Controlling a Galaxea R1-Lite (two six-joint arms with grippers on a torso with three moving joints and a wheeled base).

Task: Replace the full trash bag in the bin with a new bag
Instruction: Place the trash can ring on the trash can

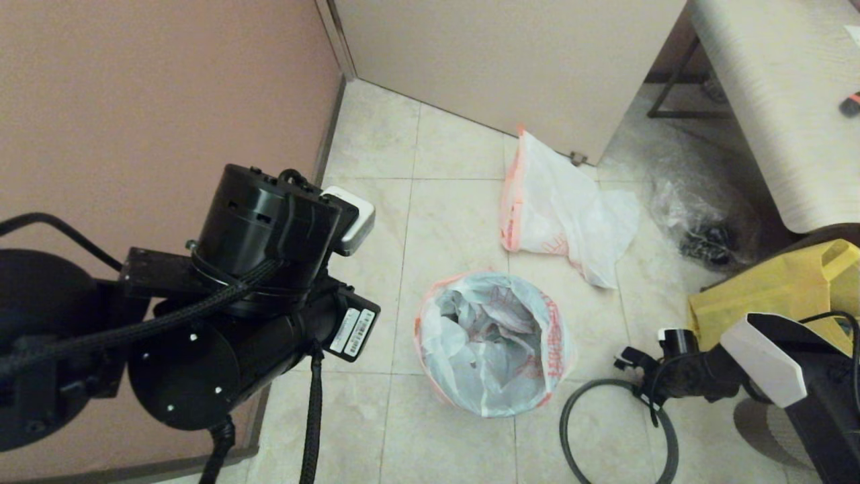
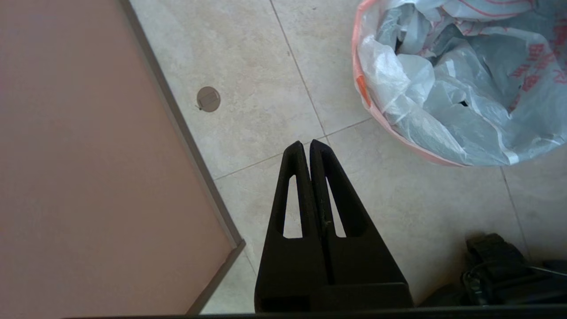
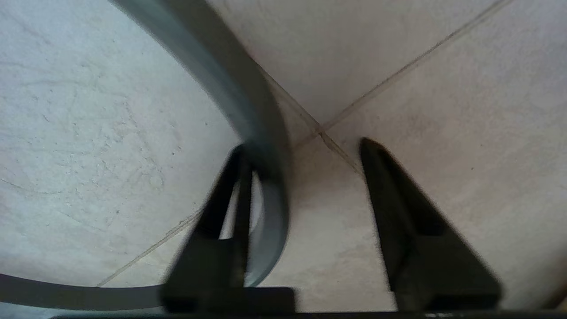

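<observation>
Right gripper [image 3: 305,150] astride, perhaps touching, grey ring [image 3: 248,93]

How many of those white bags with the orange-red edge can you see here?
2. One lines the bin in the middle of the floor, its bag stuffed with crumpled plastic. The other bag lies loose on the tiles beyond it, near the door. More may be hidden.

Bagged bin [image 1: 494,403] beside grey ring [image 1: 615,430]
</observation>
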